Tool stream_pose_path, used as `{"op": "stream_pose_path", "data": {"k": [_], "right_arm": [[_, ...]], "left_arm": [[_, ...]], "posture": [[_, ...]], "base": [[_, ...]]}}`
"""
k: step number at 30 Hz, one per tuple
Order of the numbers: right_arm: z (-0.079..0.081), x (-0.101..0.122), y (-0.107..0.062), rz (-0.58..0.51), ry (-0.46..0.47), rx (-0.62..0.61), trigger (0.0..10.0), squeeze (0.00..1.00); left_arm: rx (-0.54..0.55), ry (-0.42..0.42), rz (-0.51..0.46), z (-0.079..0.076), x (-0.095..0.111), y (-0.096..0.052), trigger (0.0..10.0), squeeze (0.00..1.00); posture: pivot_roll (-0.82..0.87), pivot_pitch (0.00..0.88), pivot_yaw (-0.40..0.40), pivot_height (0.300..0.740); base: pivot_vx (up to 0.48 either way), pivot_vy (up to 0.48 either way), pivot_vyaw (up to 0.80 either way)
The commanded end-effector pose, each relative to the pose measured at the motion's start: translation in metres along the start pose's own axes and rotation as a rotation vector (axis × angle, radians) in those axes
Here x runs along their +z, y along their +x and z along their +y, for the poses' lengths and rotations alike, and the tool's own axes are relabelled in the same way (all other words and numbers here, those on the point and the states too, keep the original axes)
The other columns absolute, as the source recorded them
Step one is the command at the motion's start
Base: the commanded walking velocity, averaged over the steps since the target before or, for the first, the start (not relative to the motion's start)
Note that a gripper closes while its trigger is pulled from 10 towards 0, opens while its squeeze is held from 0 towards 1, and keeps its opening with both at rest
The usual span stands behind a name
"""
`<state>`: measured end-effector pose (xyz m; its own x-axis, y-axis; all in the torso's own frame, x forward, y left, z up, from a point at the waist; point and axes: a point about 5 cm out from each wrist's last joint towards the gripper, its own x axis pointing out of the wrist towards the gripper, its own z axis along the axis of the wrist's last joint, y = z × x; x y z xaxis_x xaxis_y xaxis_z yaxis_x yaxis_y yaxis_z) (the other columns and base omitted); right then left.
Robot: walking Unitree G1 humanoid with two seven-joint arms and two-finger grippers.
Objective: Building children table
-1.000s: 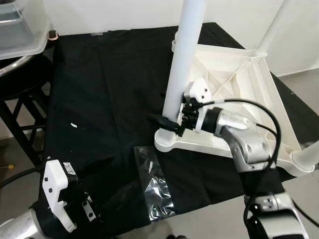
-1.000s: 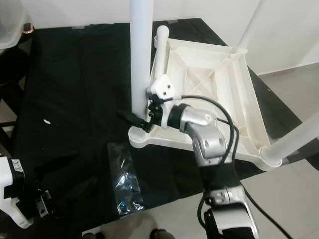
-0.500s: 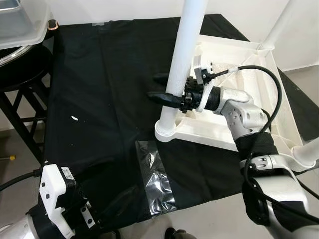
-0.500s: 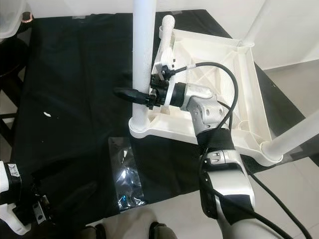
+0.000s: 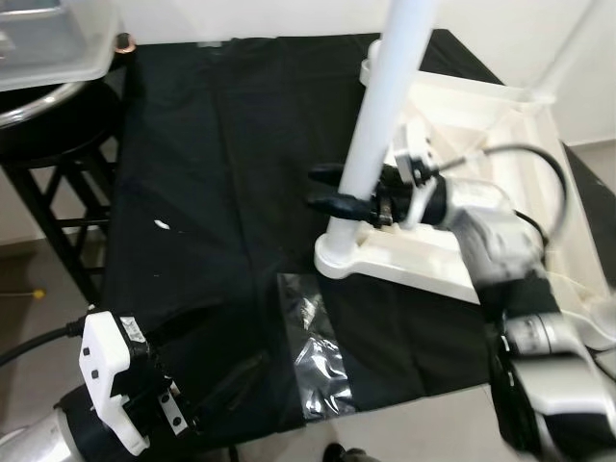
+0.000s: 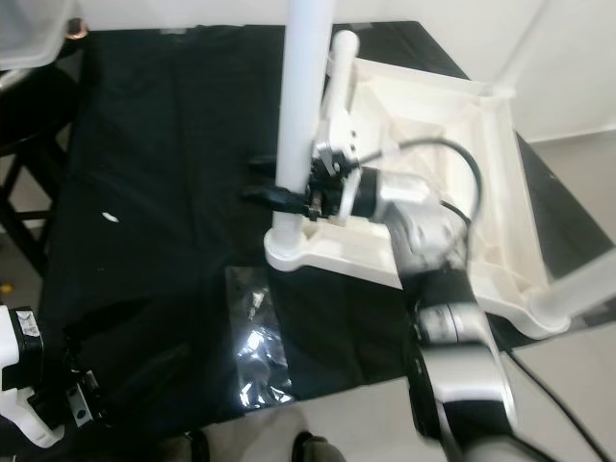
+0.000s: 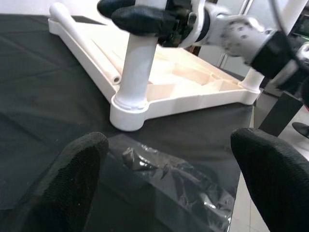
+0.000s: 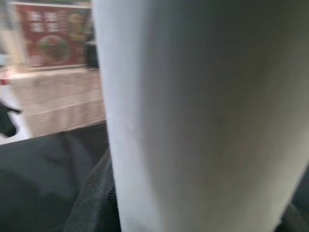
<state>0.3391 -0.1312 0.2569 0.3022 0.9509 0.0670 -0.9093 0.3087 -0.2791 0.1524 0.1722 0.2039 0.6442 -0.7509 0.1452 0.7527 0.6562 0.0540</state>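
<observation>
The white table top [image 5: 500,125] lies upside down on the black-clothed desk [image 5: 221,154], one white leg [image 5: 380,125] standing up from its near corner. The right hand [image 5: 337,192] has its black fingers [image 5: 332,204] wrapped around that leg, just above the socket. A clear plastic bag [image 5: 318,342] sits below it. The left hand [image 7: 169,169] hovers low, just short of the bag, fingers wide apart, holding nothing.
</observation>
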Motion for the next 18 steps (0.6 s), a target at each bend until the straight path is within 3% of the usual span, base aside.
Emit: {"op": "stream_pose_path", "data": {"k": [1,2,3,4,5,6,7,17,18], "right_arm": [[0.014,-0.047,-0.002,0.201,0.080,-0.242,0.0,0.00],[0.017,-0.056,-0.001,0.231,0.084,-0.411,0.0,0.00],[0.043,-0.074,-0.003,0.302,0.119,-0.646,0.0,0.00],[0.043,-0.074,-0.003,0.302,0.119,-0.646,0.0,0.00],[0.069,-0.080,-0.006,0.353,0.095,-0.810,0.0,0.00],[0.089,-0.081,-0.005,0.374,0.096,-0.885,0.0,0.00],[0.099,-0.079,-0.004,0.375,0.100,-0.940,0.0,0.00],[0.093,-0.073,0.019,0.328,0.118,-0.925,0.0,0.00],[0.093,-0.070,0.021,0.325,0.131,-0.936,5.6,0.00]], "left_arm": [[-0.005,-0.011,0.007,0.000,-0.003,-0.001,10.0,0.00],[-0.005,-0.011,0.007,0.001,-0.003,-0.001,10.0,0.00],[-0.010,-0.013,0.006,0.001,-0.004,0.000,10.0,0.00],[-0.010,-0.013,0.006,0.001,-0.004,0.000,10.0,0.00],[-0.016,-0.015,0.004,0.002,-0.004,0.001,10.0,0.00],[-0.021,-0.017,0.000,0.002,-0.005,0.002,10.0,0.00],[-0.024,-0.018,-0.002,0.003,-0.005,0.003,10.0,0.00],[-0.033,-0.003,-0.015,0.007,-0.005,0.008,10.0,0.00],[-0.031,0.001,-0.016,0.008,-0.004,0.007,10.0,0.00]], "posture": [[0.10,0.234,-0.090,0.740],[0.10,0.234,-0.090,0.740],[0.09,0.232,-0.081,0.740],[0.09,0.232,-0.081,0.740],[0.09,0.231,-0.077,0.740],[0.08,0.219,-0.066,0.740],[0.08,0.214,-0.061,0.740],[0.08,0.190,-0.068,0.740],[0.08,0.189,-0.067,0.740]], "base": [[0.000,0.000,0.00],[0.000,0.000,0.00],[0.000,0.000,0.00],[0.000,0.000,0.00],[0.000,0.000,0.00],[0.000,0.000,0.00],[0.000,0.000,0.00],[0.000,0.000,0.00],[0.000,0.000,0.00]]}}
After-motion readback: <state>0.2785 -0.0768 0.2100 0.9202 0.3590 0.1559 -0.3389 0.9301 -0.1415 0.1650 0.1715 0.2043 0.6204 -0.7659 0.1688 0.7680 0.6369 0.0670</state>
